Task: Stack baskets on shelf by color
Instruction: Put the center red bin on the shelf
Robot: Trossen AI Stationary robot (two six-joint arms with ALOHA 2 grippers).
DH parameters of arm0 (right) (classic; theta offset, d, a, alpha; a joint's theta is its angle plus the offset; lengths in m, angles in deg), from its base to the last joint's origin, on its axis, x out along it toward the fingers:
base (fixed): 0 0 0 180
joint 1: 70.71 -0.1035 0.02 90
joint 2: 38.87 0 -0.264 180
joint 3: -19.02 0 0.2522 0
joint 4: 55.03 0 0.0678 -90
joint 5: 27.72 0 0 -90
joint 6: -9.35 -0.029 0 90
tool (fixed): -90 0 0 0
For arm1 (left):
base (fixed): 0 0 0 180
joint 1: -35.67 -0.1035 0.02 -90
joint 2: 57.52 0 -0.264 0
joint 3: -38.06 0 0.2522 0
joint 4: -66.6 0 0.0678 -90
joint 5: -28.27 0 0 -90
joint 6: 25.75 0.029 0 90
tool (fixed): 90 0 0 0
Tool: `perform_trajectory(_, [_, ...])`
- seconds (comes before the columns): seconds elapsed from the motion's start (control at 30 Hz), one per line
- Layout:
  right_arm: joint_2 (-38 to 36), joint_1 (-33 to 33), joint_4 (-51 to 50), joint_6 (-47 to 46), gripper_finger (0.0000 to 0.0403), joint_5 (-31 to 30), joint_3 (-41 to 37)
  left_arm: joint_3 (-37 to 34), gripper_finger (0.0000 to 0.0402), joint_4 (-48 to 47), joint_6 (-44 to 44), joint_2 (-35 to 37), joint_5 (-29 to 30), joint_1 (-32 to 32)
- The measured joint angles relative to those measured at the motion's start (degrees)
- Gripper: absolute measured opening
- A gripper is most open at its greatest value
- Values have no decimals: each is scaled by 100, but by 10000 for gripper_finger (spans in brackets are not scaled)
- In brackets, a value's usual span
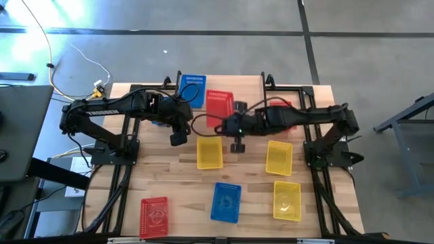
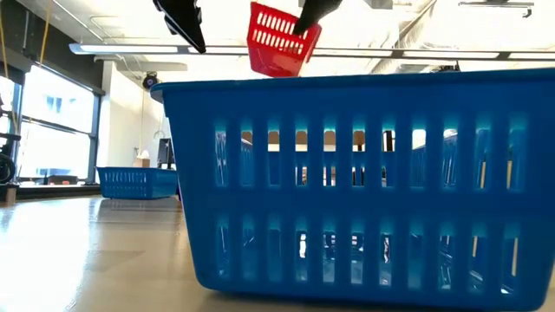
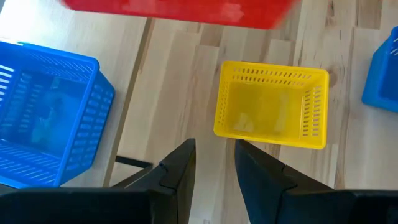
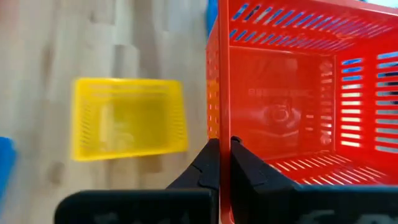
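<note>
My right gripper [image 4: 222, 144] is shut on a red basket [image 1: 219, 107] and carries it above the middle of the table; the low view shows that basket [image 2: 279, 41] high in the air. My left gripper [image 3: 214, 155] is open and holds nothing. It hovers over bare wood [image 1: 178, 138], short of a yellow basket [image 3: 271, 104] that rests on its base. A blue basket [image 1: 192, 90] stands at the far edge on the shelf [image 1: 251, 87]. More yellow, blue and red baskets lie scattered on the tabletop. My right gripper pinches one side wall of the red basket [image 4: 219, 115] at its rim, one finger [image 4: 249, 171] inside and the other [image 4: 205, 168] outside. The fingers come from above, slanting down. The basket is lifted clear and hangs tilted below them [image 2: 279, 41].
On the near half lie two more yellow baskets [image 1: 279, 157] [image 1: 287, 200], a blue one [image 1: 226, 202] and a red one [image 1: 154, 217]. Another red basket [image 1: 283, 107] shows under the right arm. A blue basket [image 2: 364, 173] fills the low view.
</note>
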State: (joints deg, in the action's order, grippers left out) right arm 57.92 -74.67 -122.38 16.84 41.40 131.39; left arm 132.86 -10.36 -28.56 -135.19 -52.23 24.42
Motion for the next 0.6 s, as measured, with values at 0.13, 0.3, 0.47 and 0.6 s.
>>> perform_trajectory(0.13, [0, 429, -40, 566, 0, -2, 0, 0, 102, 0, 0, 0, 0, 0])
perform_trajectory(0.3, [51, 1075, 76, 956, 0, 194, 0, 0, 101, 2, 0, 0, 2, -1])
perform_trajectory(0.47, [376, 1632, 57, 1108, 0, 703, -2, 0, 101, 2, 0, 0, 9, -2])
perform_trajectory(0.6, [615, 1748, 68, 1205, 0, 838, -5, 0, 102, 2, 0, 0, 13, -2])
